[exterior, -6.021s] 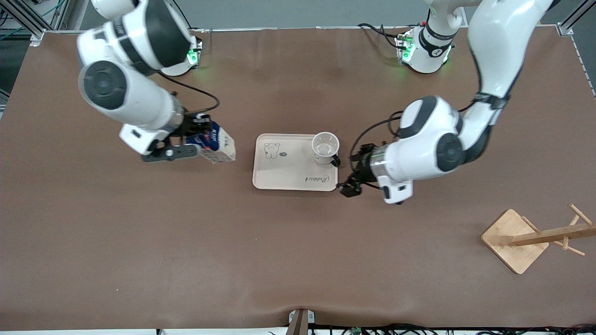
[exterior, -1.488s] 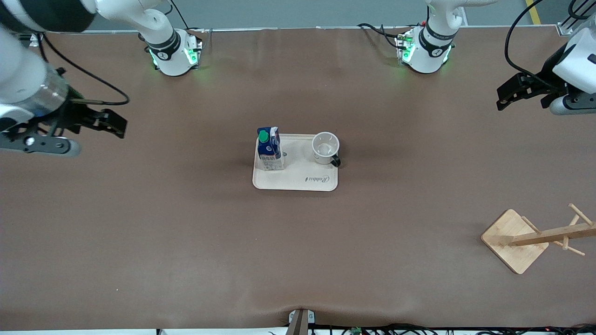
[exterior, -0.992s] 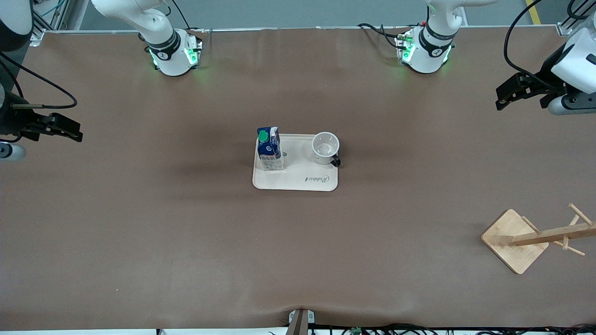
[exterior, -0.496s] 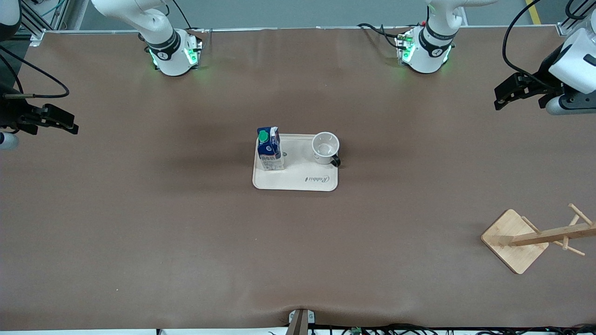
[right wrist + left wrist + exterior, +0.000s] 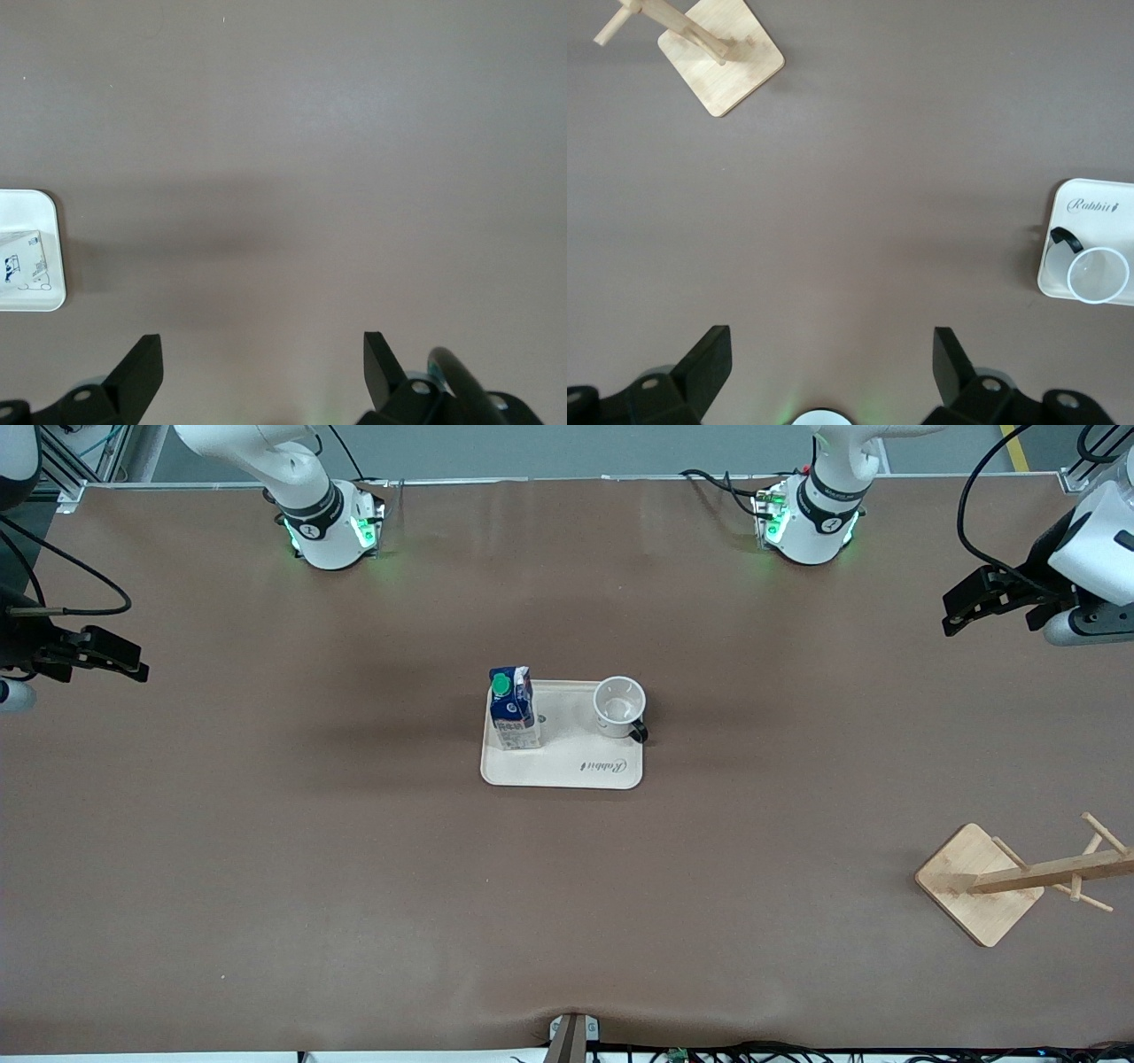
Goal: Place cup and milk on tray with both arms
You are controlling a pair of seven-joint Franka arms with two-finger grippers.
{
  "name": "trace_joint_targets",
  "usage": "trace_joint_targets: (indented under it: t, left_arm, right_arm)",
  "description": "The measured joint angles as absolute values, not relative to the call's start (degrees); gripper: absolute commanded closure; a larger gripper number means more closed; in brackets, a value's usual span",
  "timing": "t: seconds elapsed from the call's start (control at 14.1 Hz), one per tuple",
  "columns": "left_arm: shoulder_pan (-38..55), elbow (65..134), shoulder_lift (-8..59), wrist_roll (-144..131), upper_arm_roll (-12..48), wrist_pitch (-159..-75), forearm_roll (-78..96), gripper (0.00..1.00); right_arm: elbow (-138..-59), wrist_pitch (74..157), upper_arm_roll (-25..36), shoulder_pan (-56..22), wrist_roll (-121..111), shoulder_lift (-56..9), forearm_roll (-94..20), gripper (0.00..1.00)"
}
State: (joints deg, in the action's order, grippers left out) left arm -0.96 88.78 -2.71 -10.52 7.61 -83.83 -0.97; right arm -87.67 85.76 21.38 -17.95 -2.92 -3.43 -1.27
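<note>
The cream tray (image 5: pixel 562 766) lies mid-table. On it the blue-and-white milk (image 5: pixel 512 713) with its green cap stands upright at the end toward the right arm. The white cup (image 5: pixel 618 707) stands upright at the end toward the left arm, with its black handle toward that end too. My right gripper (image 5: pixel 133 660) hangs open and empty over the right arm's end of the table. My left gripper (image 5: pixel 959 607) hangs open and empty over the left arm's end. In the left wrist view the gripper (image 5: pixel 831 350) faces bare table, with the cup (image 5: pixel 1097 274) and tray (image 5: pixel 1107 228) at the edge. The right wrist view shows its gripper (image 5: pixel 263 350), the tray (image 5: pixel 35 208) and the milk (image 5: pixel 27 266).
A wooden rack (image 5: pixel 979 881) with a square base and pegs lies toward the left arm's end, nearer the front camera than the tray; it also shows in the left wrist view (image 5: pixel 718 53). Both arm bases stand along the table's back edge.
Since the earliest frame the milk has left the right gripper and stands on the tray. Both arms have drawn back to their ends of the table. Over the last second they barely move.
</note>
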Motion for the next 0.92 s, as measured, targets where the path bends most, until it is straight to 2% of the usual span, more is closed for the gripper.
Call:
trace_joint_targets:
  t: [0.21,0.35,0.64,0.92]
  left_arm:
    - [-0.97,88.88,-2.71,-11.29,7.61,-83.83,-0.97,0.0]
    - [-0.98,88.94,-2.71,-11.3,7.61,-83.83,-0.97,0.0]
    - [-1.0,88.96,-2.71,-11.27,7.61,-83.83,-0.97,0.0]
    - [-1.07,88.97,-2.68,-11.27,7.5,-83.86,-0.97,0.0]
  right_arm:
    - [-87.67,85.75,5.86,-2.58,-2.92,-3.38,-1.21,0.0]
    - [-87.68,85.75,-0.46,3.93,-2.92,-3.38,-1.21,0.0]
    - [-88.72,86.67,-1.64,5.29,-2.92,-2.83,-1.21,0.0]
    - [-94.77,90.03,-2.61,5.28,-2.82,2.1,-1.21,0.0]
